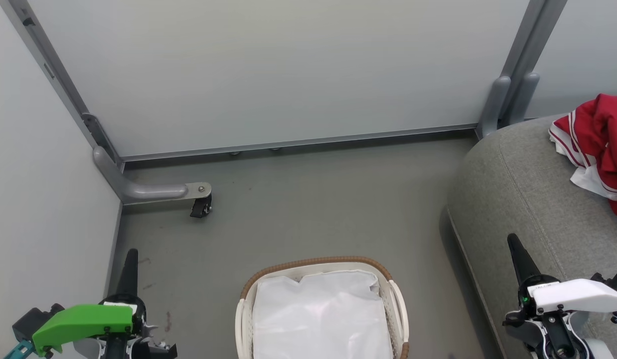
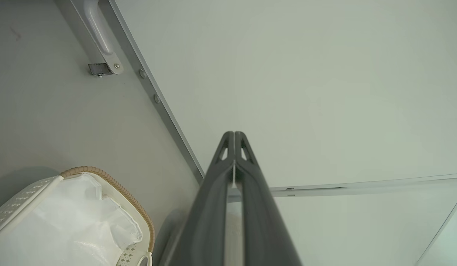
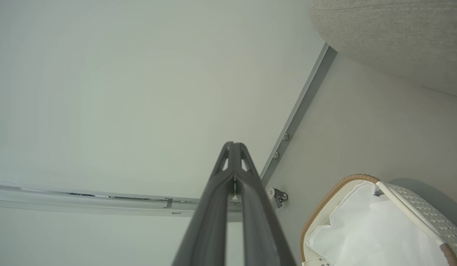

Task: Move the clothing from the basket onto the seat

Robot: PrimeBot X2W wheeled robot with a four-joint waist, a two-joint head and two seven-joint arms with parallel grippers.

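The red clothing (image 1: 602, 144) with white striped trim lies bunched on the grey seat (image 1: 528, 199) at the far right. On the floor at bottom centre stands the white basket (image 1: 395, 304) with a brown woven rim; inside it I see just its white liner (image 1: 321, 319). The basket (image 2: 110, 181) sits at the lower left of the left wrist view, and the basket (image 3: 416, 203) sits at the lower right of the right wrist view. My left gripper (image 1: 131, 257) points up at the lower left, shut and holding nothing. My right gripper (image 1: 514, 242) rises over the seat's edge, shut and holding nothing too.
Pale partition panels (image 1: 268, 70) wall in the floor at the back and left, on grey posts. A foot with a black caster (image 1: 201, 205) juts out at the left corner. Open grey floor (image 1: 313, 209) lies between the basket and the back panel.
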